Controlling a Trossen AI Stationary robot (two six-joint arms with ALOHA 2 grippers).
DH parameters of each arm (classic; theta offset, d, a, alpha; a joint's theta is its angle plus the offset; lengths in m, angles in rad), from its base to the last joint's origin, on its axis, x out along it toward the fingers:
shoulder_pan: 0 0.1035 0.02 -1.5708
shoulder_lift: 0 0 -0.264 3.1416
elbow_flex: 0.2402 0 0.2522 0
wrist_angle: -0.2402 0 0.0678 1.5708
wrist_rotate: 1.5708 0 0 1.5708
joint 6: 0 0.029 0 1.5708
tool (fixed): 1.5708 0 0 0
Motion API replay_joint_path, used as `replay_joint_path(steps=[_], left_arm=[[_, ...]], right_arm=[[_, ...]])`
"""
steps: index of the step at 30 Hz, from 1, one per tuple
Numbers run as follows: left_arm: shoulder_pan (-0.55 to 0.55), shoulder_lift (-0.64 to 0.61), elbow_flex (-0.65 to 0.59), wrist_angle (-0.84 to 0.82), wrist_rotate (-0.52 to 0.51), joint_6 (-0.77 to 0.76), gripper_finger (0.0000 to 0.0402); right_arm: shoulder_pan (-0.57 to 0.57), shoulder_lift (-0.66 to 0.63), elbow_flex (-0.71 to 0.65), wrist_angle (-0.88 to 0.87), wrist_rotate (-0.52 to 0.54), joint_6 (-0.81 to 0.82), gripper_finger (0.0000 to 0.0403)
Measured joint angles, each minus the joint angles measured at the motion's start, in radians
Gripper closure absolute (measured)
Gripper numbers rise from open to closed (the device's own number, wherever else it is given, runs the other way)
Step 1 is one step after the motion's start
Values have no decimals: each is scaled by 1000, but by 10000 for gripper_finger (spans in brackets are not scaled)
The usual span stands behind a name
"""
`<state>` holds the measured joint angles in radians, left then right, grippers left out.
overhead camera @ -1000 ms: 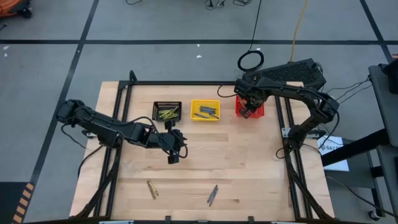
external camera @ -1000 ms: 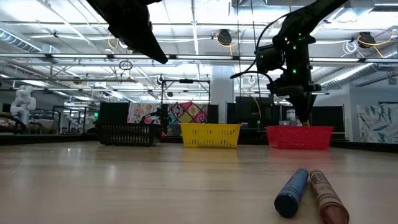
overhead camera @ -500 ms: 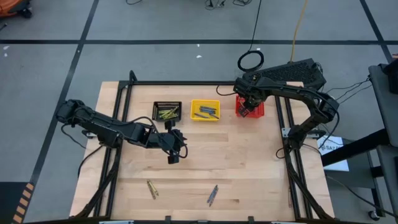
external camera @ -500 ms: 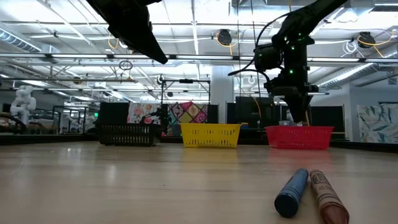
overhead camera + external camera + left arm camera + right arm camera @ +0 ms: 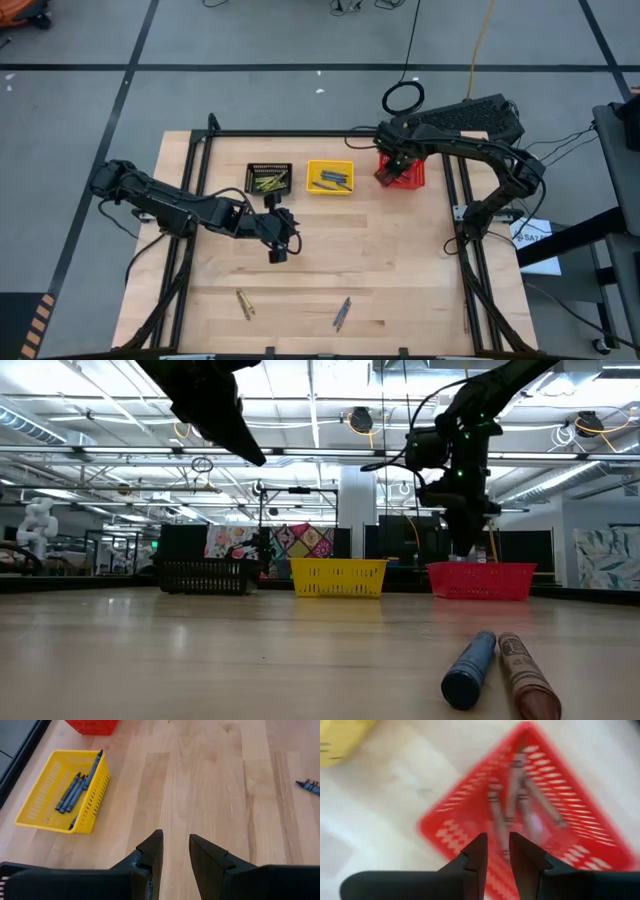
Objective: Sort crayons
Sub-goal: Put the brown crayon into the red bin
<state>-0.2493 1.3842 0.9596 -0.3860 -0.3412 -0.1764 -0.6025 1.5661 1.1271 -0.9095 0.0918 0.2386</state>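
Crayons [image 5: 512, 800] in red basket [image 5: 570, 845] under R gripper [image 5: 496, 847]

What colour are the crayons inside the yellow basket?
Blue. The crayons in the yellow basket show best in the left wrist view.

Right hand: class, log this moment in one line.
right hand: open, empty, above red basket | left hand: open, mid-table | loose crayons: front

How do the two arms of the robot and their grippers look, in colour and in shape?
Both arms are dark, nearly black, built of jointed segments, with thin cables running along them. The left gripper ends in two matte black wedge-shaped fingers that taper toward the tips. The right gripper has the same two black tapered fingers. No markings are visible on either.
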Motion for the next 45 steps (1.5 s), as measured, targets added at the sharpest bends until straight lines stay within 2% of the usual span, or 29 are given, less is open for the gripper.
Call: replay_joint_path(steps=[3,5,11,16,22,26,31,38,45], left_arm=[[0,0,0,-11,0,0,299],[0,0,0,-25,0,0,299],[0,0,0,-27,0,37,299],[0,0,0,-27,-2,62,299],[0,0,0,-60,-6,61,299],[0,0,0,-81,-36,59,299],[0,0,0,-103,-106,53,299],[0,0,0,-154,-130,51,299],[0,0,0,-205,-135,52,299]], right_arm=[[0,0,0,-5,-85,-14,337],[3,0,0,-37,-105,-15,337],[51,0,11,-202,-97,62,337],[136,-1,14,-316,-97,119,331],[276,-1,14,-334,-103,220,298],[382,-1,14,-334,-193,375,271],[547,-1,14,-345,-256,654,254],[786,-1,14,-340,-302,972,254],[999,-1,14,-268,-302,1352,255]])
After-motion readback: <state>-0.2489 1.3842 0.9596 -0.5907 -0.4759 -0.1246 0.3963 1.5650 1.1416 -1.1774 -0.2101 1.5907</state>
